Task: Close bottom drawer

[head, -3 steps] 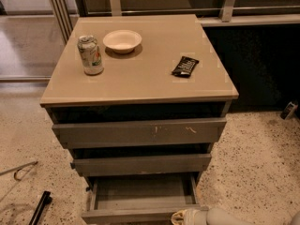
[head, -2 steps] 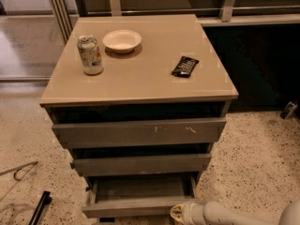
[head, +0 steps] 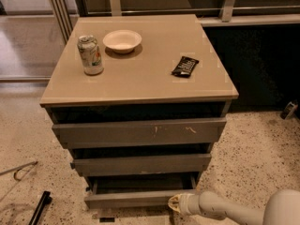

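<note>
On the speckled floor at the far left lie a thin bent wire (head: 18,170) and, nearer, a black bar-shaped object (head: 40,208). The cabinet (head: 140,86) stands in the middle of the scene under a tan top. On the left of that top a drink can (head: 90,55) stands upright, and a shallow cream bowl (head: 122,41) sits just to its right, a little farther back. A dark snack packet (head: 185,66) lies flat toward the right side, well apart from both.

Below the top are 3 grey drawers. The top drawer (head: 140,132) shows pale scratches right of its centre, and the middle drawer (head: 140,164) is plain. The bottom drawer (head: 126,198) sits lowest and is pulled out toward the near side, with a dark strip of its inside showing above the front panel.

The gripper (head: 175,203) is at the near right end of that front panel, touching it or just beside it. Whether it is apart or together cannot be told. Its pale arm (head: 234,212) runs off to the near right corner.
</note>
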